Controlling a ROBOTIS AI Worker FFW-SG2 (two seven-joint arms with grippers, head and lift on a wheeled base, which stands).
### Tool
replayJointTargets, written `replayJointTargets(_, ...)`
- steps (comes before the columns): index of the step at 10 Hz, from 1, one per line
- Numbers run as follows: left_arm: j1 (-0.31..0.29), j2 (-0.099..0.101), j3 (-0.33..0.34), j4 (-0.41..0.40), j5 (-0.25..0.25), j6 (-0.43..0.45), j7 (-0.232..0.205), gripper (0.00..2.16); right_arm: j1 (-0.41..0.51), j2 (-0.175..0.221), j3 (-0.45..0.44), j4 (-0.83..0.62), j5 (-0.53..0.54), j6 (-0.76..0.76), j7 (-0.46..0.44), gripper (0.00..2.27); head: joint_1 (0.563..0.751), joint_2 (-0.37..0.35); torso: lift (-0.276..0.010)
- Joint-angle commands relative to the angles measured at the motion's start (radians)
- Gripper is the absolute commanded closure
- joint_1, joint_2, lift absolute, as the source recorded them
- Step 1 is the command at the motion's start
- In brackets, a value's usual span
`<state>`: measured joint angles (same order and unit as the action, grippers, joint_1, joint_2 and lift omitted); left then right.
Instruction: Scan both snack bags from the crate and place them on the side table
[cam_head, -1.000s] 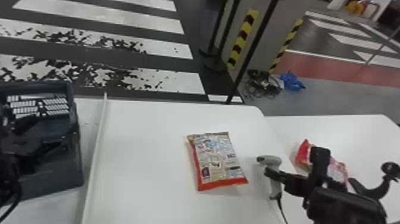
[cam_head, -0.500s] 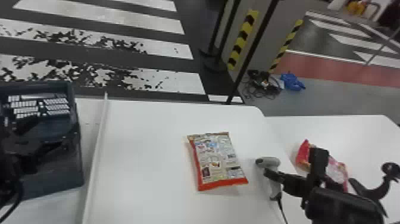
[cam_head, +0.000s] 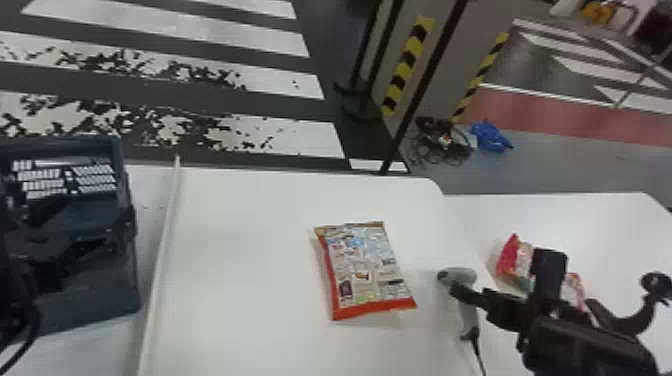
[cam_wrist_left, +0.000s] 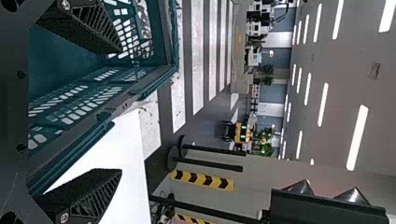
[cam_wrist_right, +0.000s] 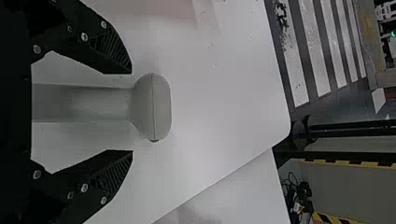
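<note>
In the head view my right gripper is at the grey scanner on the white table. The right wrist view has that gripper open, fingers on either side of the scanner without touching its head. One snack bag lies flat left of the scanner. The other, a red and pink bag, lies on the side table, partly behind my right arm. My left gripper is over the crate at the far left; its wrist view shows the gripper open across the crate's wall.
A raised white strip runs along the table between crate and snack bag. The scanner's cable trails to the near edge. Beyond the tables stand posts and a striped pillar, with cables and a blue bundle on the floor.
My right gripper has shifted very slightly at the scanner, and its fingers have opened wider. The left arm and the bags look unmoved.
</note>
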<state>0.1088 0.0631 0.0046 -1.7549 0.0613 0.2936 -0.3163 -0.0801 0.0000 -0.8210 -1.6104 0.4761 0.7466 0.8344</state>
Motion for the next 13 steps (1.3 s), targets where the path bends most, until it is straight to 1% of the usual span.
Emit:
replayJointTargets(1, 0.000, 0.000, 0.000, 0.000, 0.000, 0.000, 0.000, 0.08, 0.005, 0.001, -0.007, -0.048, -0.001, 0.017, -0.001, 0.13, 0.695, -0.350, -0.098)
replayJointTargets(2, 0.000, 0.000, 0.000, 0.000, -0.002, 0.000, 0.000, 0.08, 0.008, 0.001, -0.012, -0.103, -0.024, 0.081, 0.000, 0.13, 0.695, -0.350, -0.098)
replayJointTargets(3, 0.000, 0.000, 0.000, 0.000, -0.002, -0.003, 0.000, 0.08, 0.031, 0.001, -0.012, -0.154, -0.103, 0.179, 0.014, 0.13, 0.695, -0.350, -0.098)
replayJointTargets(5, 0.000, 0.000, 0.000, 0.000, -0.002, 0.000, 0.000, 0.08, 0.062, 0.001, -0.009, -0.223, -0.217, 0.293, 0.086, 0.13, 0.695, -0.350, -0.098)
replayJointTargets(6, 0.000, 0.000, 0.000, 0.000, -0.002, 0.000, 0.000, 0.08, 0.069, 0.001, -0.004, -0.258, -0.244, 0.354, 0.118, 0.13, 0.695, -0.350, -0.098)
replayJointTargets(8, 0.000, 0.001, 0.000, -0.002, -0.002, 0.000, 0.000, 0.08, 0.069, 0.001, 0.028, -0.292, -0.246, 0.425, 0.173, 0.13, 0.695, -0.326, -0.098)
replayJointTargets(9, -0.003, 0.001, 0.000, -0.005, 0.000, 0.000, 0.000, 0.08, 0.072, 0.001, 0.045, -0.292, -0.244, 0.434, 0.187, 0.13, 0.695, -0.316, -0.098)
replayJointTargets(11, -0.008, 0.004, -0.002, -0.006, 0.000, 0.000, 0.000, 0.08, 0.072, 0.001, 0.080, -0.286, -0.238, 0.440, 0.190, 0.13, 0.695, -0.290, -0.098)
replayJointTargets(13, -0.008, 0.004, -0.005, -0.003, 0.002, -0.003, 0.000, 0.08, 0.069, 0.001, 0.132, -0.235, -0.220, 0.428, 0.190, 0.13, 0.695, -0.270, -0.098)
